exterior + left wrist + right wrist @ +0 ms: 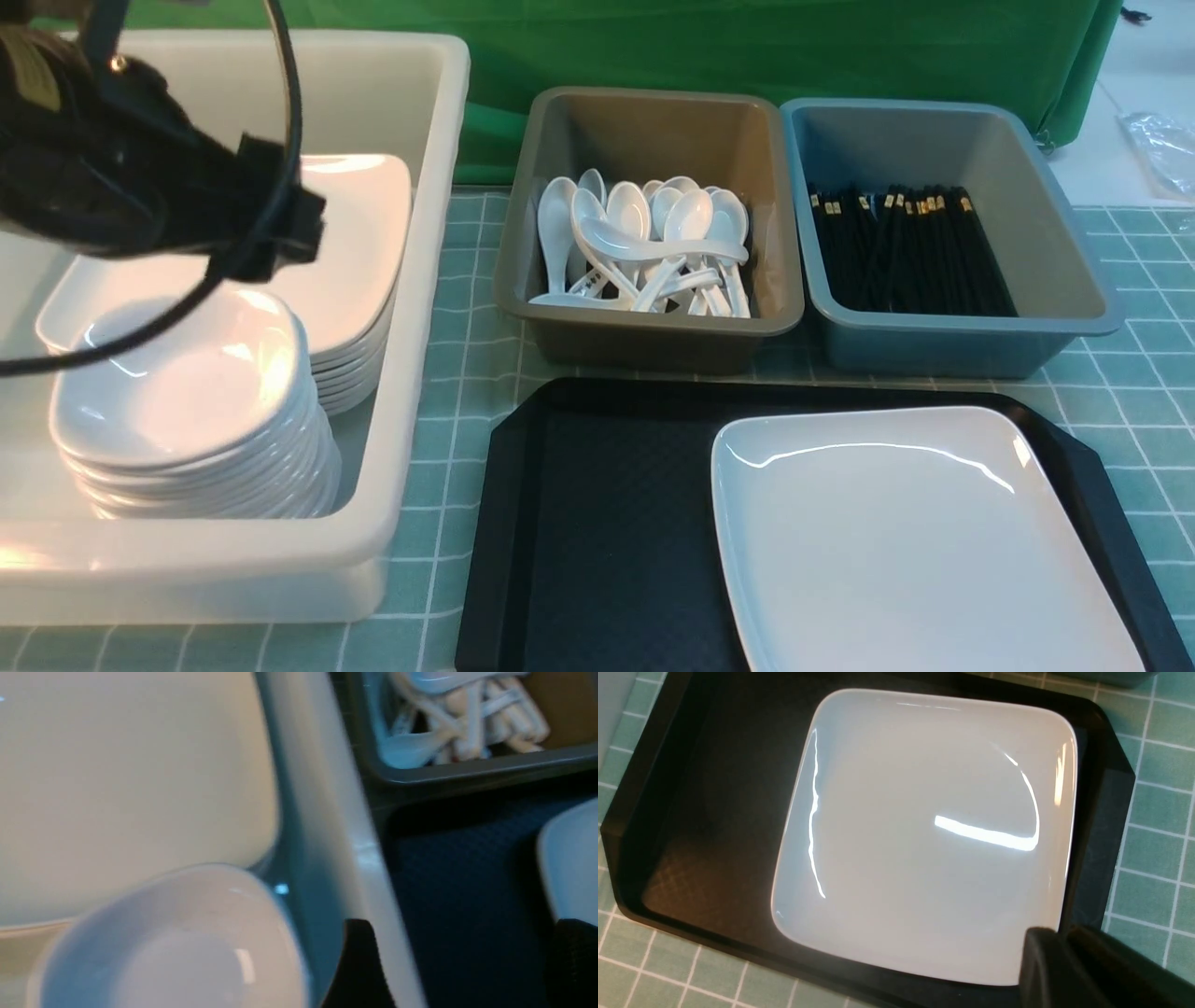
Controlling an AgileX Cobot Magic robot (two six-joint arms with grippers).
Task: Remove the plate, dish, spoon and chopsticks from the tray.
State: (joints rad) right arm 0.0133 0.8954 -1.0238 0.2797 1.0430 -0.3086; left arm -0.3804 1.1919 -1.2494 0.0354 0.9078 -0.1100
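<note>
Front view. Student: what lies where, largest first?

Tutor: White tub (pixel 425 280) at 9 o'clock, holding stacked plates and stacked small dishes. Tray (pixel 597 523) at 6 o'clock. Grey tub (pixel 653 350) of spoons and blue tub (pixel 952 355) of chopsticks stand just beyond the tray, toward 12 o'clock. The plate (pixel 915 541) lies flat on the tray's 3 o'clock half, its edges slightly skewed to the tray's rim. No dish, spoon or chopsticks shows on the tray, so the plate is judged the last item to clear.

Student: Which arm is nearer the plate?

Tutor: The right, by judgement. Right wrist view: the right gripper (pixel 1059 940) hangs over one corner of the plate, close to the tray's rim. Its jaws are nearly shut. The plate is squarish, so no long axis governs; the raised rim at that corner is the likely hold.

Student: And the left arm?

Tutor: It reaches over the white tub, well apart from the plate, which lies toward 4 o'clock from it. Left wrist view: the left gripper (pixel 465 933) has its jaws spread wide, holding nothing. The topmost dish (pixel 177 942) of the stack sits free, near them.
</note>
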